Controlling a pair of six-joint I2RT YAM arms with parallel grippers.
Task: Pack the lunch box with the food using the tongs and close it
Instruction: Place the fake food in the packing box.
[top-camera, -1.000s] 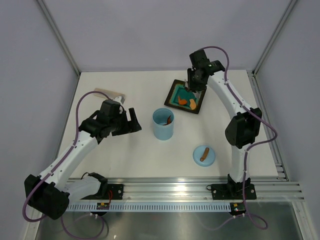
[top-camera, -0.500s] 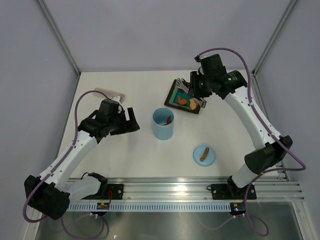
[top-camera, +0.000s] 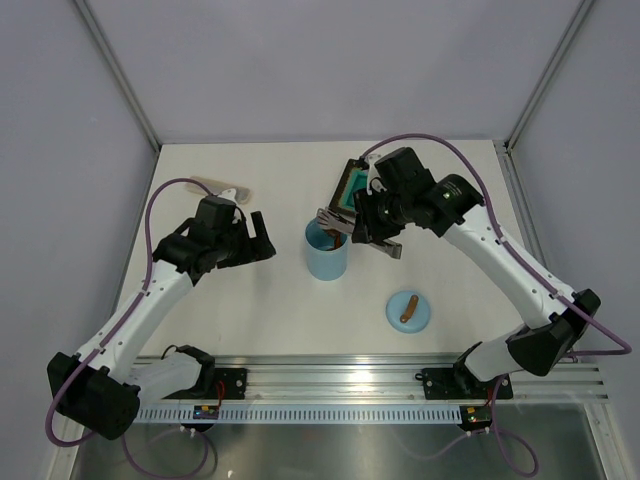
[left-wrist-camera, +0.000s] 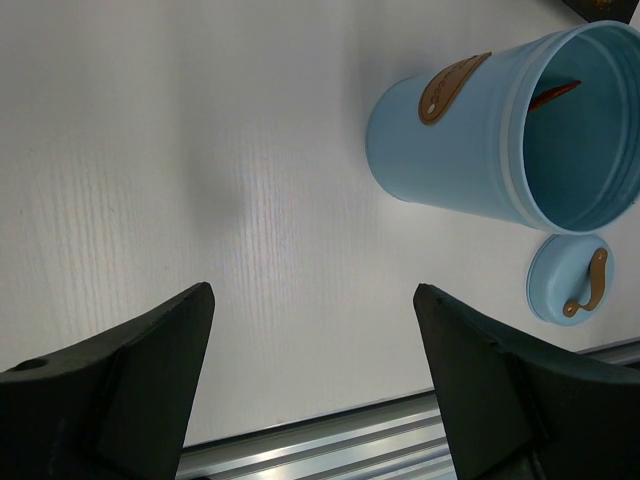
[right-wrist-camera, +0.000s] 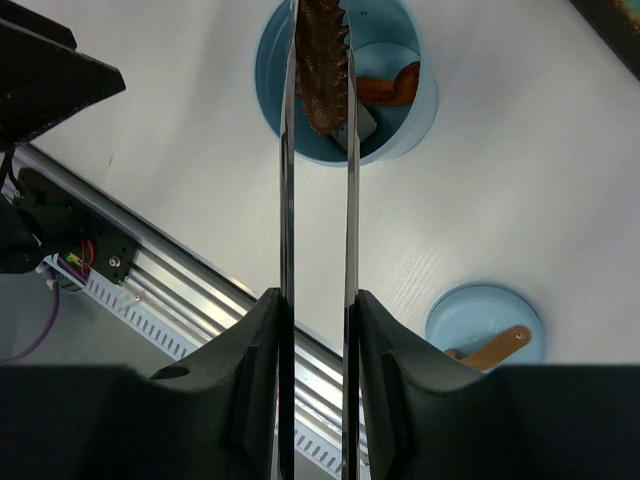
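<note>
The light blue lunch box (top-camera: 326, 252) stands upright and open mid-table, with an orange piece of food (right-wrist-camera: 391, 87) inside it. My right gripper (top-camera: 376, 222) (right-wrist-camera: 318, 300) is shut on the silvery tongs (right-wrist-camera: 288, 190). The tongs' tips pinch a brown piece of food (right-wrist-camera: 322, 62) over the lunch box (right-wrist-camera: 398, 30) mouth. Its round blue lid (top-camera: 408, 310) (right-wrist-camera: 486, 326) lies flat to the front right. My left gripper (top-camera: 262, 240) (left-wrist-camera: 312, 292) is open and holds nothing, left of the lunch box (left-wrist-camera: 450, 150).
The square teal plate (top-camera: 346, 187) sits behind the lunch box, mostly hidden by my right arm. A small beige object (top-camera: 214, 184) lies at the back left. An aluminium rail (top-camera: 380, 384) runs along the near table edge.
My right arm swung from the plate toward the front left, bringing the tongs and the brown piece over the lunch box. The left arm barely moved.
</note>
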